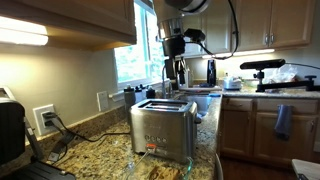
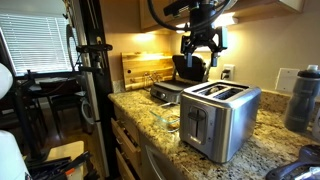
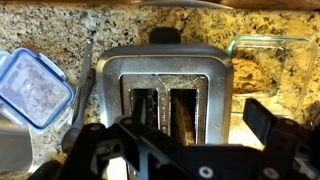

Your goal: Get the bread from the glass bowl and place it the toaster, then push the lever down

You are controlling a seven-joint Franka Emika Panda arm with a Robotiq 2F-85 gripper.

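Note:
The steel toaster stands on the granite counter. In the wrist view the toaster lies straight below me, and a tan slice of bread stands in its right slot. Its dark lever shows at the far end. The glass bowl sits beside the toaster with something brown in it. My gripper hangs well above the toaster, open and holding nothing. One finger shows over the toaster's right edge.
A blue-lidded container lies left of the toaster. A black appliance and a wooden board stand behind it. A dark bottle is near the wall. A sink lies beyond, and the counter's front edge runs near the bowl.

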